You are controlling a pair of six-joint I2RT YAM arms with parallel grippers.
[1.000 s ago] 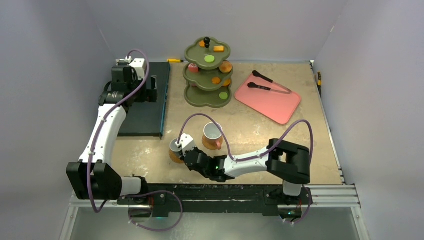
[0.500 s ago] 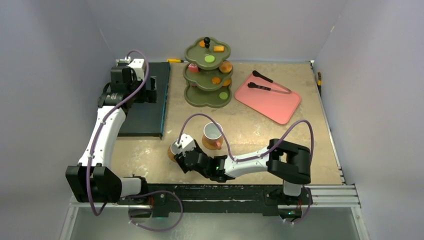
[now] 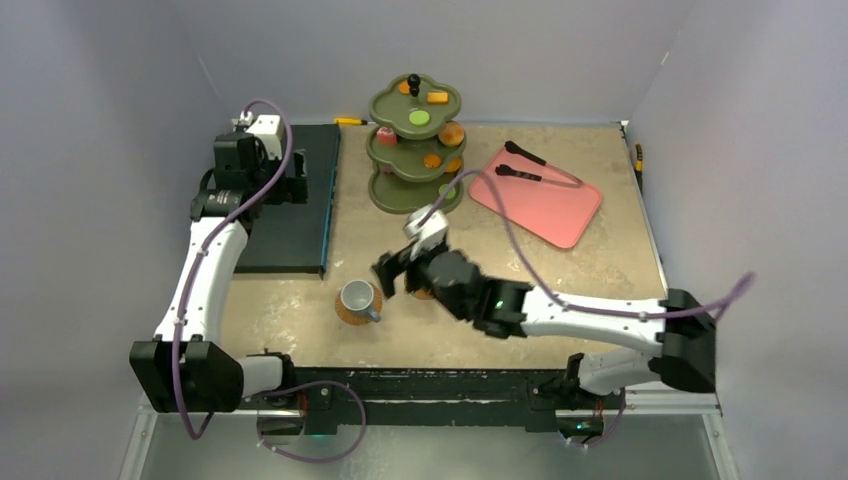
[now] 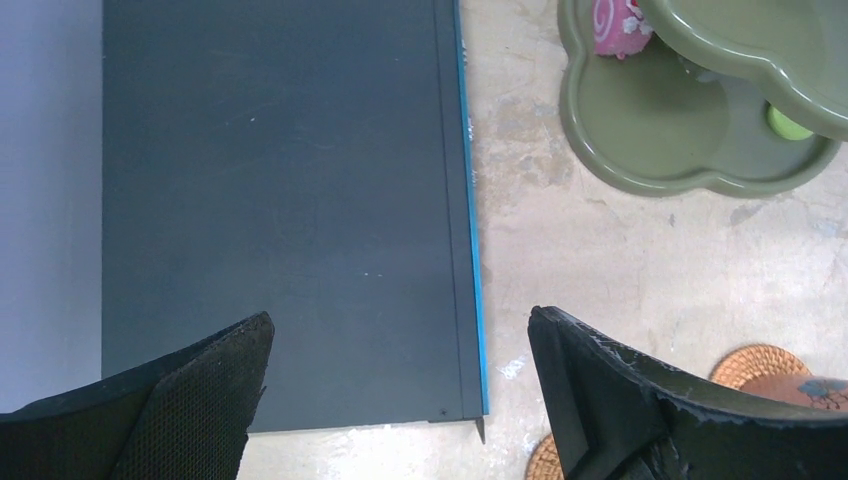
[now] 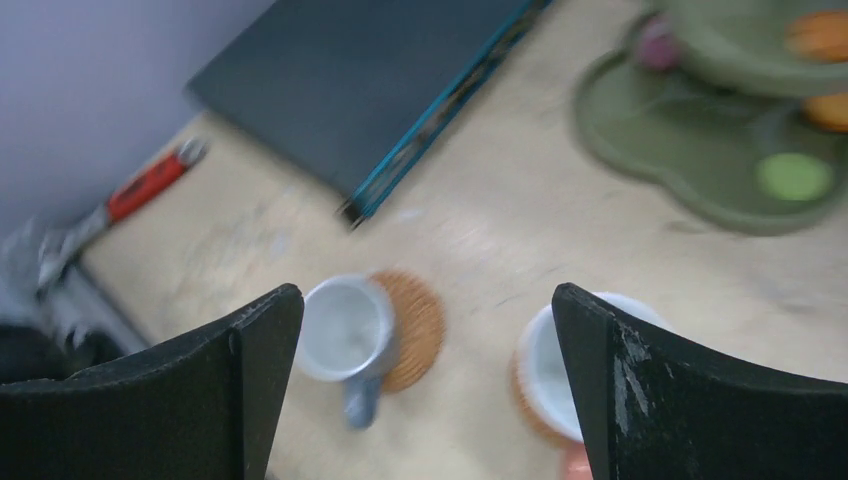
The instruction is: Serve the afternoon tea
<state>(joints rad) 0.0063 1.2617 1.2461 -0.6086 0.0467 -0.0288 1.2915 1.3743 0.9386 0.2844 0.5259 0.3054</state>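
My right arm runs low and long from its base at the near right corner, leftward to the middle of the table. My right claw (image 5: 425, 296) hangs released and empty, fingers spread wide above the two cups. The grey mug (image 3: 357, 298) stands upright on a woven coaster (image 5: 418, 325) by the near edge, left of centre. The orange mug (image 5: 556, 368) stands just right of it. My left arm stretches along the left edge, my left claw (image 4: 400, 395) released and empty over the dark board (image 4: 280, 200) at the far left corner. The sweets (image 3: 419, 118) sit on the green stand (image 3: 398, 196) at mid far edge. The pink tray (image 3: 545, 205) with tongs (image 3: 530, 175) lies toward the far right corner.
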